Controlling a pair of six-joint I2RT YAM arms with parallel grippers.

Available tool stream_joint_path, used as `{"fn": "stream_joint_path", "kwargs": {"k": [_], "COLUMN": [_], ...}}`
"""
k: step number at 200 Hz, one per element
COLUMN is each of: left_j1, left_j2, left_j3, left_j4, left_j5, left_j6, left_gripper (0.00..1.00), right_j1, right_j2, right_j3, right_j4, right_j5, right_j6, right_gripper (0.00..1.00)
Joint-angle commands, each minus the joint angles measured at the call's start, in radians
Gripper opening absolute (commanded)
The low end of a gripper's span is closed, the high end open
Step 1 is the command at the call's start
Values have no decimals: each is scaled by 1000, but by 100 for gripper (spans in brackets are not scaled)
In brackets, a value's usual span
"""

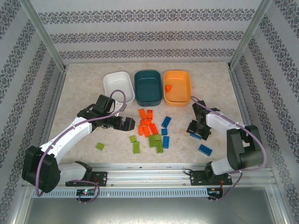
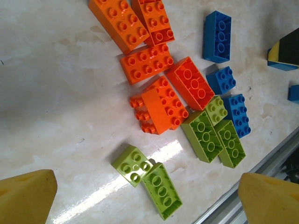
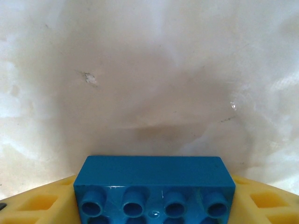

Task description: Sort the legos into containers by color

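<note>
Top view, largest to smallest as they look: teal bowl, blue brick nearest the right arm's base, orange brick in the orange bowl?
teal bowl
blue brick
orange brick, farther away, so that gap is unsure

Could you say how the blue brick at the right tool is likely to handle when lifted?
Blue brick looks rigid moulded plastic, so probably no flexing. Its glossy faces may slip between the yellow pads. Flat sides: unlikely to roll.

Light: was bright, even, from overhead.
Glare: streaked the table in the left wrist view.
Shadows: were soft, faint.
</note>
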Motion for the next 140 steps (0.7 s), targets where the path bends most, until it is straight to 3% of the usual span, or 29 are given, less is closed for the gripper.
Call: {"fn": "stream_joint_path", "kwargs": {"k": [1,39,61,140], "left_j1": [-10,19,52,120], "left_j2": [-29,-93,-146,-202], "left_j3": [15,18,7,-17], "left_j4": [-30,-53,-40,-17], "left_j5": [-46,-251,-312,-340], "left_j6": [21,16,-3,1], "left_gripper": [100,100,100,100], "right_j1": [5,57,97,256], "right_j2": [-46,-80,-36,515], "right_j3": [32,185,344,1049], "right_j4": [13,-61,-76,-38], "right_j5": [10,7,-23,-117], "right_j6": [-17,-5,8,-55], "right_gripper": [57,56,56,55]}}
